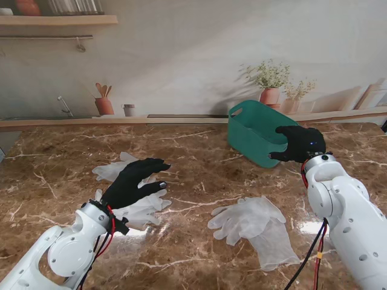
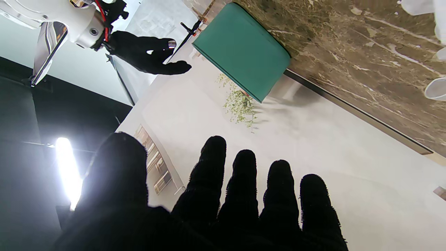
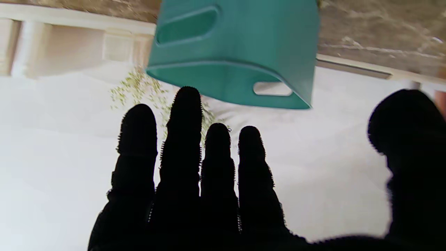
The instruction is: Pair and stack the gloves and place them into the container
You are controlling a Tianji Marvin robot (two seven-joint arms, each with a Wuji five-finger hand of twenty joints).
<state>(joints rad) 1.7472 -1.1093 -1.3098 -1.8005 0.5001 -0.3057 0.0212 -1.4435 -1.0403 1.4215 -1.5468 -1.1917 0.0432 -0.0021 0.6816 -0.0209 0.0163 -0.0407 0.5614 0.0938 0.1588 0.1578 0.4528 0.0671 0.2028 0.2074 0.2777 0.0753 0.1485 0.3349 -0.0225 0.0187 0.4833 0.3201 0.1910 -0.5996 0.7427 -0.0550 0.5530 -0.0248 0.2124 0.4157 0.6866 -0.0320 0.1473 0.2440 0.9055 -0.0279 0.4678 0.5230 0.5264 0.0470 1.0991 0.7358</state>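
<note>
Several translucent white gloves lie on the marble table: a group (image 1: 142, 208) under and beside my left hand, with one glove (image 1: 115, 169) farther out, and a stacked pair (image 1: 257, 226) near the middle right. The teal container (image 1: 257, 130) stands at the far right, and also shows in both wrist views (image 2: 244, 52) (image 3: 237, 48). My left hand (image 1: 136, 181) hovers over the left gloves, fingers spread, holding nothing. My right hand (image 1: 300, 144) is raised next to the container's near right side, fingers apart and empty. Its black fingers (image 3: 184, 146) point toward the container.
The marble table (image 1: 193, 151) ends at a wooden ledge (image 1: 91, 122) against a printed kitchen backdrop. White glove edges (image 2: 435, 89) show at the border of the left wrist view. My right hand (image 2: 150, 52) also appears in that view.
</note>
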